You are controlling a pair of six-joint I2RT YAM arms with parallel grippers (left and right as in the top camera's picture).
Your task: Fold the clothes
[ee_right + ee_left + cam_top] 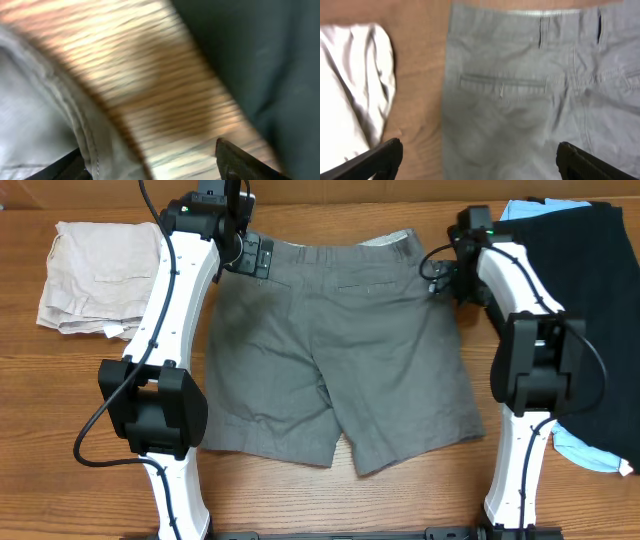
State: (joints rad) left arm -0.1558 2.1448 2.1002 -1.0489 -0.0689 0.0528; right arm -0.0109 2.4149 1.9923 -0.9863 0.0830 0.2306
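The mid-grey shorts (335, 345) lie spread flat on the table, back side up, waistband at the far edge, legs toward the near edge. My left gripper (248, 256) hovers over the shorts' left waist corner, open and empty; its wrist view shows the back pocket and belt loops (520, 90) between the wide-apart fingers (477, 160). My right gripper (443, 278) is at the shorts' right waist edge, open; its blurred wrist view shows the grey side seam (75, 120) by one finger and bare wood between the fingers (150, 160).
Folded beige shorts (95, 278) lie at the far left, also in the left wrist view (350, 85). A large black garment (585, 300) over a light blue one (590, 455) lies at the right, close to the right arm.
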